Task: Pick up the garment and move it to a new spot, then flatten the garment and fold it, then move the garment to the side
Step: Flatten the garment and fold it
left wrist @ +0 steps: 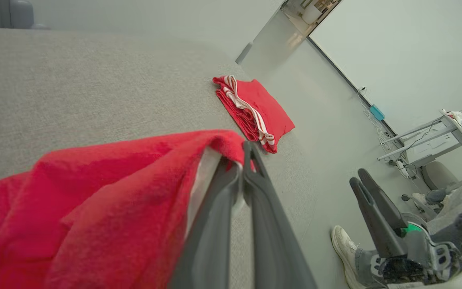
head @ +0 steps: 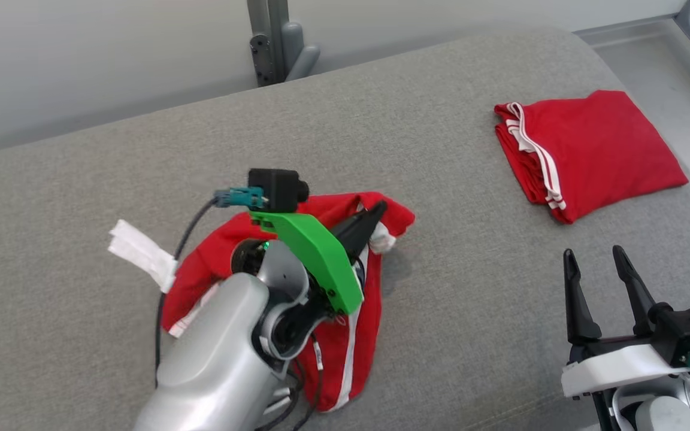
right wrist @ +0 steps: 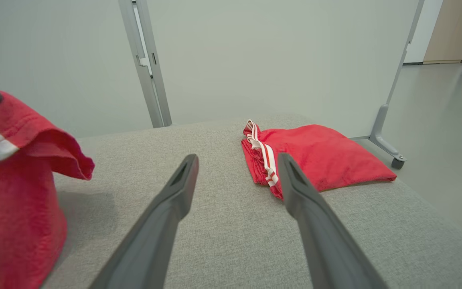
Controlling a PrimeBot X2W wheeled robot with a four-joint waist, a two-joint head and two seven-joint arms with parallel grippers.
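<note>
A crumpled red garment with white stripes lies on the grey cushioned surface, partly lifted at its far edge. My left gripper is shut on that raised edge; in the left wrist view the fingertips pinch red cloth with a white band. In the right wrist view the lifted garment hangs at the left. My right gripper stands open at the lower right, above bare surface, fingers spread with nothing between them.
A second red garment, folded, with white stripes, lies at the far right of the surface. A separate white strip is at the left of the crumpled garment. A grey stand rises behind. A person's shoe is on the floor.
</note>
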